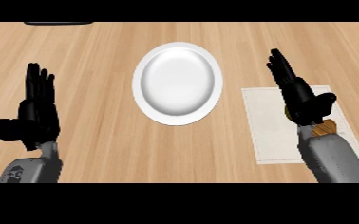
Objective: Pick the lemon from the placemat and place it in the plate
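Right hand (303,99) open over placemat (270,123), lemon unseen.

This is a kitchen or dining spot in a home. The worktop (98,76) is pale wood with long grain running near to far, like a household counter. A white plate (177,83) sits at its middle, laid out as for a meal. To the right of the plate, apart from it, a pale cloth placemat (270,123) lies flat on the wood, its right side crossed by a forearm. At the far left edge a dark, flat shape (59,23) shows only in part; what it is cannot be told.
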